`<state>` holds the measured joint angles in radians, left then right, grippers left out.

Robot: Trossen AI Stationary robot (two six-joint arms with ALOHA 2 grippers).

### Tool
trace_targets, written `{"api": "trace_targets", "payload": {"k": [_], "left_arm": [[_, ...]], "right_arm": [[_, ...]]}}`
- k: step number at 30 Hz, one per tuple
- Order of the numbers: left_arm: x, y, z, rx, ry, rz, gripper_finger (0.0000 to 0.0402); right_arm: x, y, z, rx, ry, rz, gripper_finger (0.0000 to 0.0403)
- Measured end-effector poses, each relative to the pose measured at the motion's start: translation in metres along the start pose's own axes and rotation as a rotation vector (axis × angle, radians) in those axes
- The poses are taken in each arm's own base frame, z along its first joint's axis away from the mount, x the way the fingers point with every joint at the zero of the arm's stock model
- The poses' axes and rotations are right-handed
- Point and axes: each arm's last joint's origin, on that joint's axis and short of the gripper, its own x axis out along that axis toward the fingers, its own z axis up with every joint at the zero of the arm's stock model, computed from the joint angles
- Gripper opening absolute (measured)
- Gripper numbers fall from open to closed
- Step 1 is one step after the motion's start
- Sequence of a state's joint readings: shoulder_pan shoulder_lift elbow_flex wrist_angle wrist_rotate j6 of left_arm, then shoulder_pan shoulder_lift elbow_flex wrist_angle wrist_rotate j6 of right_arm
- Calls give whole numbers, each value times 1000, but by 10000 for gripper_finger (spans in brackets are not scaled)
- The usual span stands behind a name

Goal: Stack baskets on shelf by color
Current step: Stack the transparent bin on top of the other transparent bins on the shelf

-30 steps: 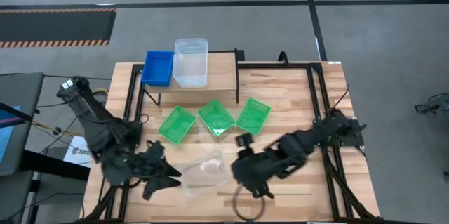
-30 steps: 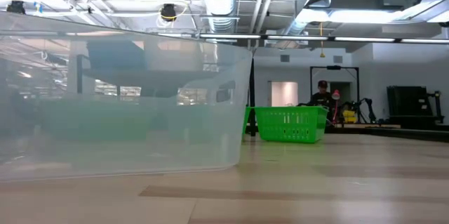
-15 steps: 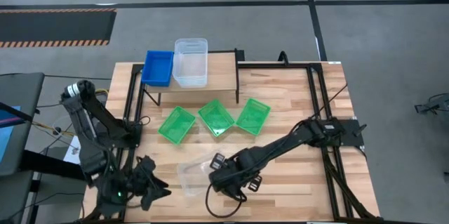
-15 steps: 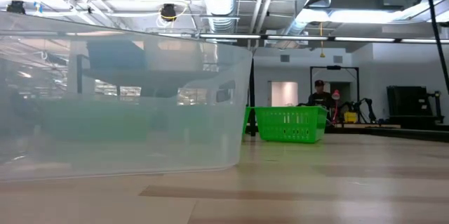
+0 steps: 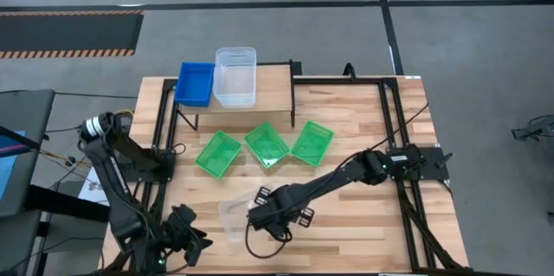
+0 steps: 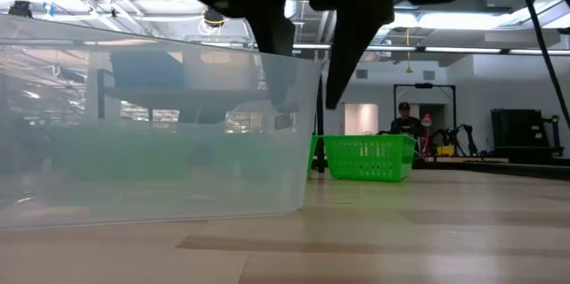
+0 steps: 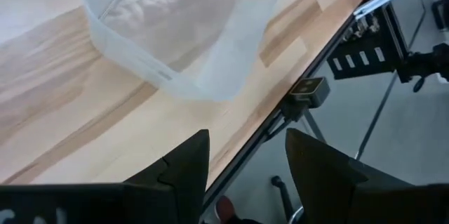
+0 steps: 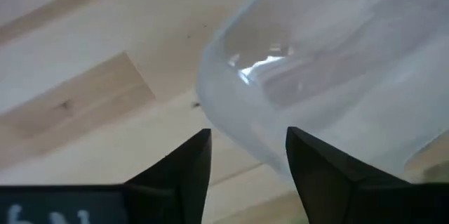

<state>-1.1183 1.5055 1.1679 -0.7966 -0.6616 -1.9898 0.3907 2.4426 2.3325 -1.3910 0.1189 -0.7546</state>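
A clear basket rests on its bottom near the table's front edge and fills the left half of the low view. My right gripper points down, open, over its right end. One finger stands inside the end wall and the other outside, with no touch showing. My left gripper hangs open at the table's near left corner, clear of the basket. Three green baskets lie mid-table. A blue basket and a clear one stand on the shelf.
Black metal frame rails run along the table's sides and back. Bare wood lies to the right of the near clear basket. In the low view a green basket stands farther back, and a person stands far off in the room.
My right gripper has come down and toward the table's left, rolling as it went, until its fingers stand over the clear basket's right end. My left gripper has sunk and drawn back toward the table's near left corner. The clear basket has stayed in place.
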Motion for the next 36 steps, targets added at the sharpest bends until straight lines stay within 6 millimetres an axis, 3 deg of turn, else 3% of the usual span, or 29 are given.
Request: {"api": "trace_targets", "payload": {"k": [4,9,14,18,25,33,36], "left_arm": [[3,1,-3,-13,0,13,176],[4,1,-3,-12,0,17,176],[5,3,1,-22,-29,39,176],[7,5,5,-22,-47,63,176],[11,4,11,-28,-70,86,176],[11,4,11,-6,-66,88,176],[11,4,11,3,-67,88,176]], "right_arm": [[2,-4,-1,158,-21,3,192],[-1,-7,0,395,-108,59,139],[-5,-17,17,686,-350,140,87],[-9,-29,23,800,-498,176,73],[-9,-31,20,808,-496,184,109],[-50,-29,3,707,-504,103,191],[-44,-24,0,582,-415,57,207]]}}
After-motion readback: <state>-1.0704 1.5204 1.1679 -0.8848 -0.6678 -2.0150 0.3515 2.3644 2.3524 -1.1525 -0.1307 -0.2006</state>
